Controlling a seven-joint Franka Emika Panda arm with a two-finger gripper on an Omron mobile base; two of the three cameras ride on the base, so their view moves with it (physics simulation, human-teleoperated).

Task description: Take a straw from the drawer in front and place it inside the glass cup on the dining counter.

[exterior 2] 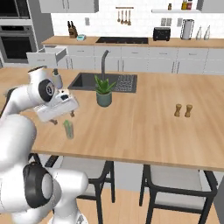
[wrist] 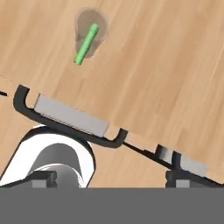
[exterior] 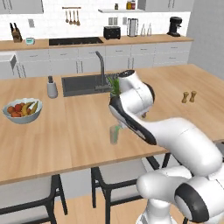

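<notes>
The glass cup point(exterior: 114, 134) point(exterior 2: 68, 130) stands near the front edge of the dining counter point(exterior: 65, 140). The light-green straw point(wrist: 86, 43) leans inside the cup, its upper end sticking out over the rim. My gripper point(exterior 2: 63, 119) point(wrist: 111, 177) hovers just above the cup, open, with nothing between its fingers. In the hand view the cup point(wrist: 91, 27) lies well ahead of the fingertips. The drawer point(exterior 2: 46, 56) stands pulled open at the back left.
A fruit bowl point(exterior: 22, 110) and a grey canister point(exterior: 52, 89) sit at the counter's left. The sink point(exterior: 81, 84), faucet and a potted plant point(exterior 2: 104, 92) are behind the cup. Two shakers point(exterior 2: 183, 110) stand to the right. Stools point(exterior 2: 175, 186) are tucked under the front edge.
</notes>
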